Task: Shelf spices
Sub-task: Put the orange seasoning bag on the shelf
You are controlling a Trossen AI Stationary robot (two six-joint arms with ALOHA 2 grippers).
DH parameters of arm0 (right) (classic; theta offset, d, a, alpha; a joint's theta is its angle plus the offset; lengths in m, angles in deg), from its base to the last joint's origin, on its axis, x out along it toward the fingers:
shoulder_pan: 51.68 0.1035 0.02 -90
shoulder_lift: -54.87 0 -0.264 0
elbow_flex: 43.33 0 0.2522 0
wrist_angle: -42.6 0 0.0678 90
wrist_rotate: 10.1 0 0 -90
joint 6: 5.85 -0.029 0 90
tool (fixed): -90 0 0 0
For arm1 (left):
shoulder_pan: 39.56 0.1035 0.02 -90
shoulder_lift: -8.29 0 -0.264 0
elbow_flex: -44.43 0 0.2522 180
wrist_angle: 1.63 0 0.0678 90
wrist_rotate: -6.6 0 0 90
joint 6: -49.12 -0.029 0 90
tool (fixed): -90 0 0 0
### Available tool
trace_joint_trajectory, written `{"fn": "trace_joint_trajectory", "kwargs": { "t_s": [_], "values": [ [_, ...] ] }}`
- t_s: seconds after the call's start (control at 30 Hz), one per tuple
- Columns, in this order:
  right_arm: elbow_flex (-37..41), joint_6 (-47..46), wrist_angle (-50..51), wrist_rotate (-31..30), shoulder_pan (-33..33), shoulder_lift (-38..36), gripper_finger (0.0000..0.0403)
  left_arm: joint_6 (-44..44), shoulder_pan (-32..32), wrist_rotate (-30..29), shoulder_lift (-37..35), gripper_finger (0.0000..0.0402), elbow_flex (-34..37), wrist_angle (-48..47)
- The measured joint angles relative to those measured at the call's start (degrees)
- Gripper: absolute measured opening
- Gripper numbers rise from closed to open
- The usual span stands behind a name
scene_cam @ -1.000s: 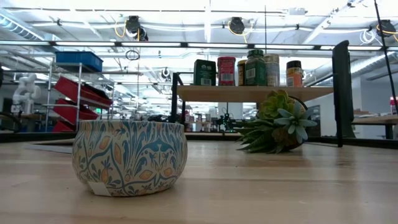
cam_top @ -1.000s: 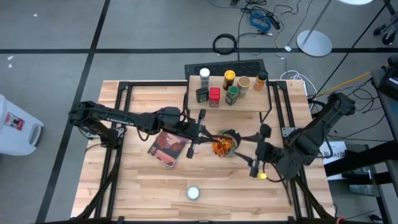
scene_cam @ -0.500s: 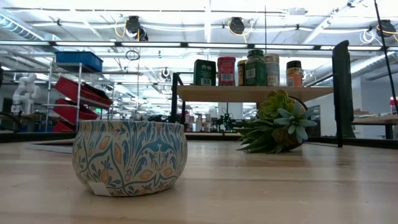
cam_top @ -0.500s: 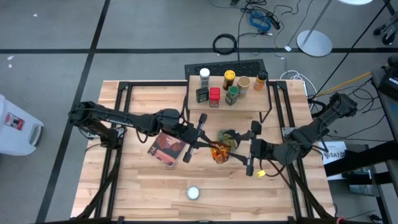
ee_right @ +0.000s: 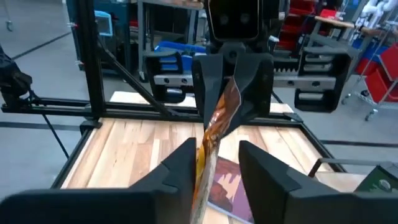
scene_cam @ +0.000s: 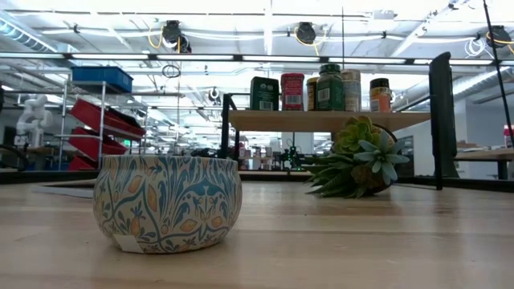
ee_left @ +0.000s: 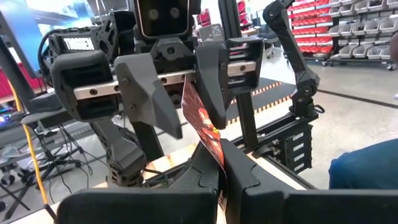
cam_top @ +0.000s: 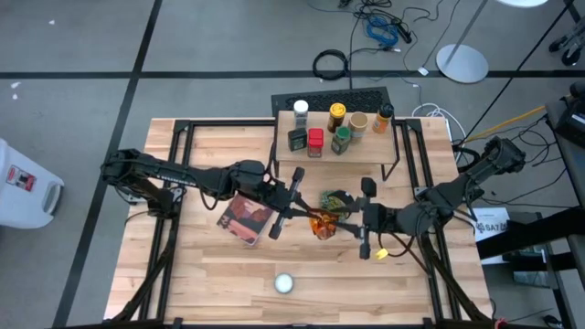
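Two sets of jaws meet on one flat, glossy orange packet (cam_top: pixel 324 222): left clamped, right closing around it

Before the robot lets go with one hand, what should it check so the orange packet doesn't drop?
1. Left gripper pinches the flat, crinkly orange packet: ok.
2. Packet hangs between the right gripper's fingers: ok.
3. Right gripper clamped on the packet: not ok, a gap shows beside one finger.
4. Packet lifted clear of the green potted plant: ok.
5. Free spot on the small light-wood shelf: ok, its front right part is bare.
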Motion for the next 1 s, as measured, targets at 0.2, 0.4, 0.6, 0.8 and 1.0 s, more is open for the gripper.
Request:
{"fn": "trace_joint_trajectory", "kwargs": {
  "t_s": [0.2,0.4,0.6,0.8,1.0],
  "values": [
    [0.0,1.1,-0.9,0.1,-0.1,0.0,0.0073,-0.1,0.0,0.0,0.0,0.0000,0.0,-0.4],
    [0.0,-1.8,-0.6,4.6,-2.3,0.0,0.0046,-0.3,0.0,-0.1,0.0,0.0000,0.0,-0.4],
    [0.0,-2.1,0.5,6.2,-3.8,0.0,0.0006,-1.4,0.0,-1.3,0.0,0.0000,0.0,-3.6],
    [0.0,-2.0,1.8,9.0,-4.9,0.0,0.0000,-1.4,0.0,-1.4,0.0,0.0000,0.0,-4.3],
    [0.0,-1.5,2.7,8.3,-4.9,0.2,0.0000,-1.4,0.3,-1.5,0.0,0.0010,0.0,-4.7]
  ]
}}
